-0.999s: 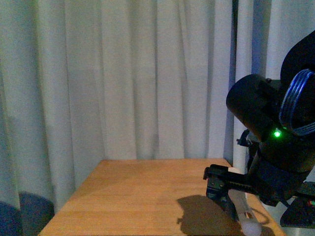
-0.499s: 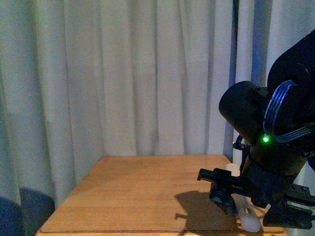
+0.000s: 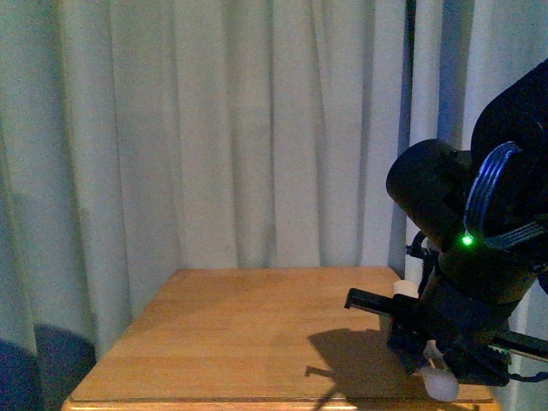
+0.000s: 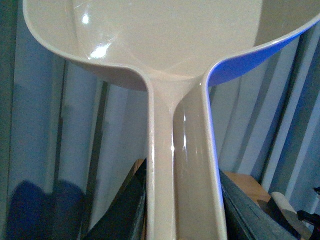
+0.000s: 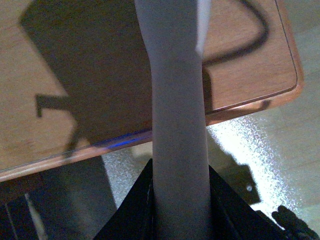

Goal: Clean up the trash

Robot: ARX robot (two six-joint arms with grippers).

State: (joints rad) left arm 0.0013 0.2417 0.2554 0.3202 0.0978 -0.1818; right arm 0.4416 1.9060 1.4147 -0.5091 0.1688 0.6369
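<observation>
Beige plastic fills the left wrist view: dustpan, scoop turned away from me, its channelled stem running down between the dark jaws of my left pincer, which is pinched onto that stem. Curtain folds show behind it, so it is carried up in the air. I read that as parked ready, to come down to the tabletop once there is something to receive. Right pincer is clamped on a white handle, jaws tight on both sides, over the near right corner of the wooden table, with pale floor beyond the edge. That low, tilted carriage would suit a sweep across the top. The handle's working end is out of view, so bristles are unconfirmed. Trash: no crumpled paper ball shows clearly in any view. Left and centre of the tabletop show only wood and my arm's shadow. One small pale lump peeks from behind the right arm at the far right of the table, too hidden to identify, so I cannot describe the trash's look.
</observation>
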